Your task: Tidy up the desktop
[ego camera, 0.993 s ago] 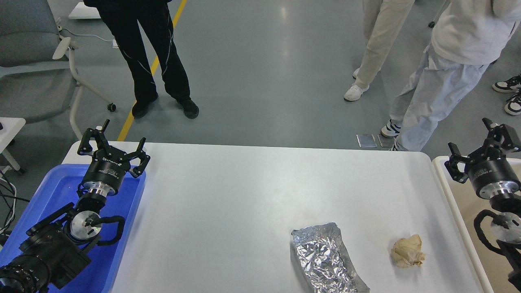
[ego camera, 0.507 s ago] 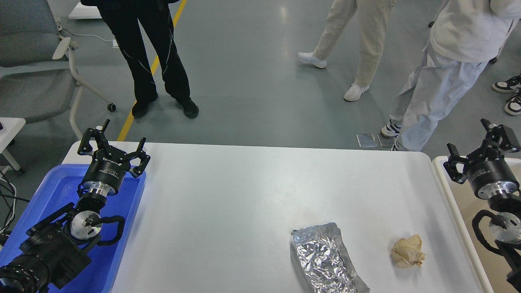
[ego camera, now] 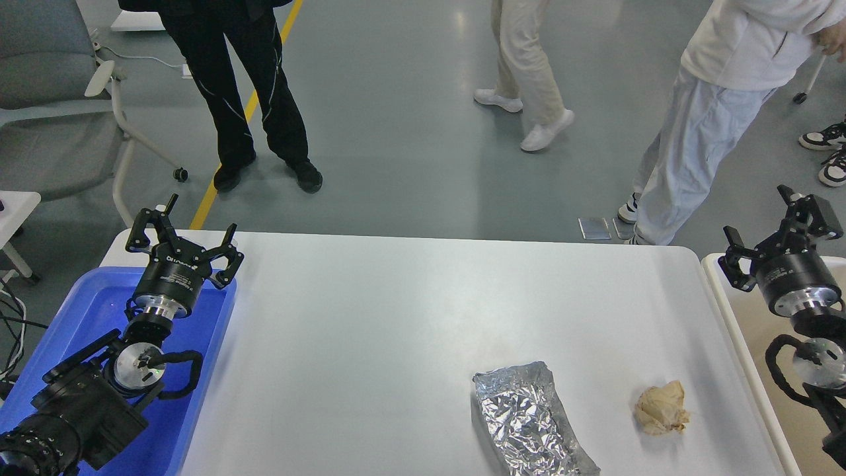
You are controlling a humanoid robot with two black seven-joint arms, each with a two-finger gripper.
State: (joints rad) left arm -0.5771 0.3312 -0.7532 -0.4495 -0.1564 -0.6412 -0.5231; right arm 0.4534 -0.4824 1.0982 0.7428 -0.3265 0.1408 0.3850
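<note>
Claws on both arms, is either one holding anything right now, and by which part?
Nothing is held. The left claw and right claw are both open and empty; the foil and paper wad lie untouched.

text: white lettering on left gripper [ego camera: 184,239] body, too small to read | no other legible text

Beyond my work surface lies a glossy grey floor [ego camera: 410,99] marked by a yellow line [ego camera: 248,109], with a grey wheeled office chair [ego camera: 59,86] at upper left and three standing people [ego camera: 714,112] ahead.
</note>
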